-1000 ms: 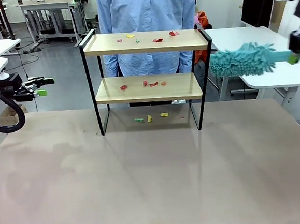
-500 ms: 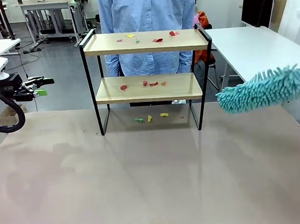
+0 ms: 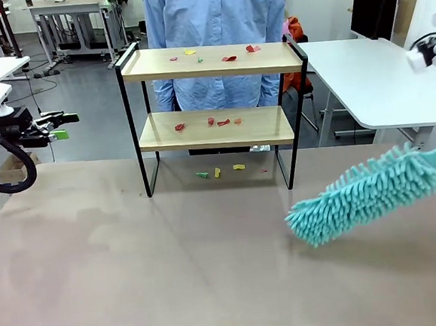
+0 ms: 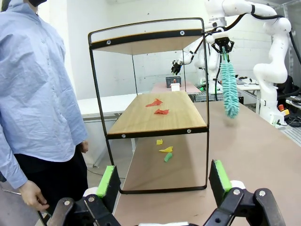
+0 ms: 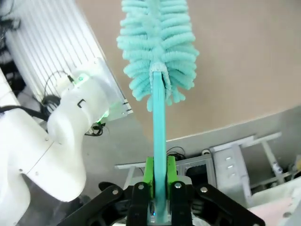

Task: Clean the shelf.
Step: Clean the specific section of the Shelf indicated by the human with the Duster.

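Robotics lab — rows of white worktables (image 3: 362, 68), black monitor (image 3: 373, 11), bare grey floor (image 3: 85, 102).

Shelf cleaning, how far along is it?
Nothing done yet: coloured scraps lie on both boards of the shelf and the table beneath. The right tool grips the teal duster, low over the table. All sweeping remains.

The shelf (image 3: 265, 131) is set on the counter (image 3: 174, 272). Coloured scraps (image 3: 217, 172) are scattered beneath it and on both boards.
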Available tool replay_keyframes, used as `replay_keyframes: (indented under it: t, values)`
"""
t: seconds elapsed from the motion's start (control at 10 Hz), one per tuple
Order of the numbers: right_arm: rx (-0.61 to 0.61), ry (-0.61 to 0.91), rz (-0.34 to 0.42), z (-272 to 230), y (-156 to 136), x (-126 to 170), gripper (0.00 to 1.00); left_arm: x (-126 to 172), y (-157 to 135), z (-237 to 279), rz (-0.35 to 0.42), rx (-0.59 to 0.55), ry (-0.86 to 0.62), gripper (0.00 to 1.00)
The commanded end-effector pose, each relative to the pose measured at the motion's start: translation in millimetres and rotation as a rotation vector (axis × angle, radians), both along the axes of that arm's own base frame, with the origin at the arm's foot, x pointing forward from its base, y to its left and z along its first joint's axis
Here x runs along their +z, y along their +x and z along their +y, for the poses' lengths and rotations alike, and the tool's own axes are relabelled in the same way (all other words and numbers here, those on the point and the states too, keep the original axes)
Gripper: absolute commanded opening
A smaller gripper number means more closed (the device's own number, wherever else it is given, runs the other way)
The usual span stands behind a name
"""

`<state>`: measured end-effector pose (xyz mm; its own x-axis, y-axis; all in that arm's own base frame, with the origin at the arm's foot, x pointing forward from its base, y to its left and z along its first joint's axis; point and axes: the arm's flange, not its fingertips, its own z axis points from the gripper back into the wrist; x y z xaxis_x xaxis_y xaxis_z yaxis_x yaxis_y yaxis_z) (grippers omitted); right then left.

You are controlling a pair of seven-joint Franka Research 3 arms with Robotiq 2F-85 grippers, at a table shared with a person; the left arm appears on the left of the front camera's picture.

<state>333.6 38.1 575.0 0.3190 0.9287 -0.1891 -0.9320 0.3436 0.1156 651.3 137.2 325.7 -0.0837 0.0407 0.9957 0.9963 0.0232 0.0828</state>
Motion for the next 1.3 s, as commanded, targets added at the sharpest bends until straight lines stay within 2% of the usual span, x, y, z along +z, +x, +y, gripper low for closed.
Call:
replay_keyframes:
  t: [0.0,0.2,0.4,0.5,1.2]
  values:
    - [0.111,0.038,0.023,21.5,-2.8,-11.2,0.13,1.4,-0.6,-1.4,-0.015,0.006,-0.001,1.0]
    - [0.149,0.057,0.052,44.4,-2.1,-27.3,0.13,1.4,-0.6,-1.4,-0.015,0.006,-0.001,1.0]
    - [0.146,0.084,0.062,50.1,4.3,-28.8,0.13,1.4,-0.6,-1.4,-0.015,0.006,-0.001,1.0]
    - [0.127,0.033,0.057,51.6,-4.6,-27.1,0.13,1.4,-0.6,-1.4,-0.015,0.006,-0.001,1.0]
    - [0.127,0.033,0.057,51.6,-4.6,-27.1,0.13,1.4,-0.6,-1.4,-0.015,0.006,-0.001,1.0]
